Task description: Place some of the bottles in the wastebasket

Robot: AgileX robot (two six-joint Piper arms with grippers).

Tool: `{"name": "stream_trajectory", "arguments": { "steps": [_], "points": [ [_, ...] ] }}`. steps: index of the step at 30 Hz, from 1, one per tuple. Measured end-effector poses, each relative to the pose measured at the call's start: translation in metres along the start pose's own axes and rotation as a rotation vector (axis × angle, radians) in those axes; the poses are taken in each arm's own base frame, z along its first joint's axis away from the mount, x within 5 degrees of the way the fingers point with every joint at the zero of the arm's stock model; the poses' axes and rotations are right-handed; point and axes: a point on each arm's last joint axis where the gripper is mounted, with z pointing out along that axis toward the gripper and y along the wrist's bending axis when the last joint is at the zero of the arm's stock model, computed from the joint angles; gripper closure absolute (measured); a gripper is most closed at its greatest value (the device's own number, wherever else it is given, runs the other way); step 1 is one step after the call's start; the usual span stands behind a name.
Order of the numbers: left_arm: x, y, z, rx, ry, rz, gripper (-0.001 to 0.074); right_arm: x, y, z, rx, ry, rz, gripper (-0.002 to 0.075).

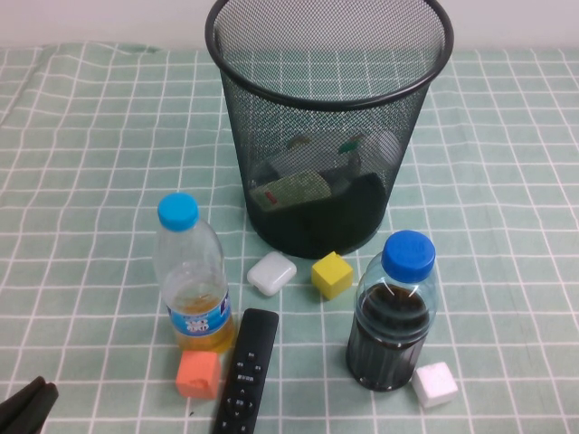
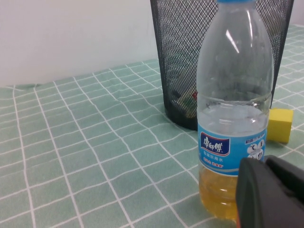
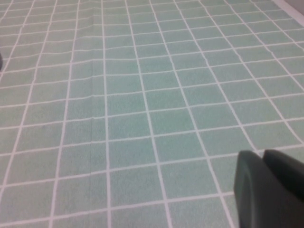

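Left claw (image 1: pixel 27 404) raised, right claw (image 3: pixel 270 190) empty.

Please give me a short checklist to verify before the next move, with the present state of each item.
1. Bottles inside the wastebasket: ok, two appear lying at its bottom.
2. Wastebasket upright: ok.
3. Orange-liquid bottle and dark-liquid bottle standing on the table: ok.
4. Left gripper away from objects, at the near left edge: ok.
5. Right gripper over bare cloth: ok; absent from the high view.
6. Either gripper open or shut: both shut.
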Motion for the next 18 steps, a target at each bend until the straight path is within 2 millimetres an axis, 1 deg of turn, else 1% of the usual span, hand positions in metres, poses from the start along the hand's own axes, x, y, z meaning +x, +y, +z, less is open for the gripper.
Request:
{"name": "stream_trajectory", "arguments": {
  "steps": [13,18],
  "points": [
    [0.0002,0.0,0.0,0.0,0.002,0.004,0.0739,0.0,0.0,0.0,0.0,0.0,0.0,0.0726],
    [-0.0013,0.0008,0.0,-0.009,-0.014,0.038,0.074,0.0,0.0,0.0,0.0,0.0,0.0,0.0726]
  ]
}}
